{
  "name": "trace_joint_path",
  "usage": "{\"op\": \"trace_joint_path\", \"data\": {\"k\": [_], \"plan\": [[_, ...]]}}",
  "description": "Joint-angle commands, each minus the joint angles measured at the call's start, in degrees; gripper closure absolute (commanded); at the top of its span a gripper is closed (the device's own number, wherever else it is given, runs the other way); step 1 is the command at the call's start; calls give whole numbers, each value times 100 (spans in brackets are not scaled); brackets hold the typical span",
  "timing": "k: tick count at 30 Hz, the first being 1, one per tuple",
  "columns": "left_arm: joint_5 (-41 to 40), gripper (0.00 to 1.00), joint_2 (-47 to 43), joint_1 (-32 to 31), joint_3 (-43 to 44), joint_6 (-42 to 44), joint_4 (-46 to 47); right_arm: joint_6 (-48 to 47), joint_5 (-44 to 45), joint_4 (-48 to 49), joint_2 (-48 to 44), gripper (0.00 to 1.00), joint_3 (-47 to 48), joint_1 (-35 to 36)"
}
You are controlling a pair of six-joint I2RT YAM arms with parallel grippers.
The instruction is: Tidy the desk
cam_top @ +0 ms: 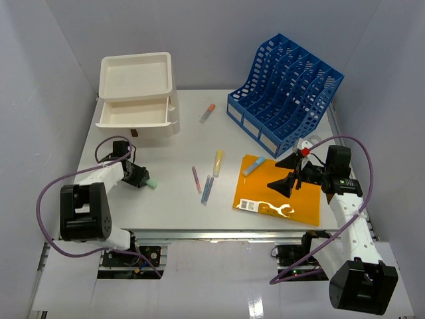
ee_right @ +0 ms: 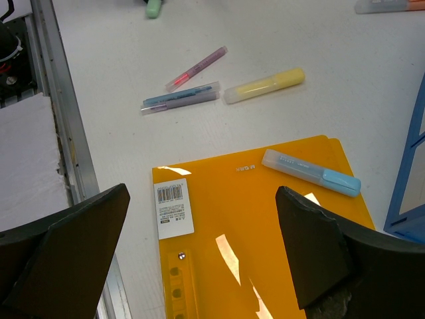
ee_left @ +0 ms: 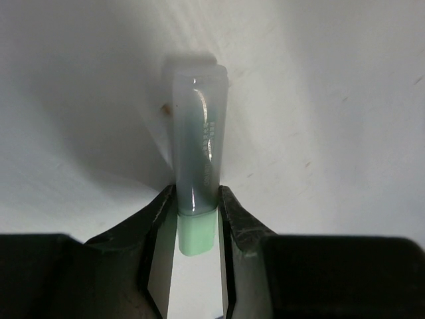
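The white table (cam_top: pixel 172 209) extends from the arm bases to the back wall. It carries a white drawer box (cam_top: pixel 138 100) at far left and a blue file rack (cam_top: pixel 285 93) at far right. The left tool (ee_left: pixel 198 199) grips a green highlighter (ee_left: pixel 199 146) lying on the table, one finger against each side. The right tool (cam_top: pixel 287 174) hangs wide open above an orange folder (cam_top: pixel 292 206), on which a blue highlighter (ee_right: pixel 311 173) lies.

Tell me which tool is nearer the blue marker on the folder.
Right. The right tool hovers open over the folder, beside the blue marker; the left tool is far across the desk, closed on the green marker.
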Motion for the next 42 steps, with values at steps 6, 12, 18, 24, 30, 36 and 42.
{"op": "trace_joint_path", "data": {"k": [6, 12, 18, 24, 30, 36, 42], "plan": [[1253, 100, -2950, -15, 116, 171, -785, -3, -162, 55, -20, 2, 3, -23], [1179, 100, -3019, -13, 1478, -230, -764, 3, -184, 52, 36, 2, 3, -23], [919, 100, -1886, -20, 2694, -826, -251, -13, -75, 45, -20, 2, -22, -23], [785, 93, -680, -13, 3465, -1252, -172, -32, -34, 47, -51, 2, -32, -23], [863, 45, -5, -10, 3776, -1239, -121, -322, -167, -96, -22, 2, -58, -6], [1042, 14, -195, -8, 3741, -607, 239, -2578, -37, -1513, 505, 3, 334, 891], [1939, 11, -987, -9, 2923, 772, 1334, -5191, 624, -2345, 1449, 7, 911, 2366]]}}
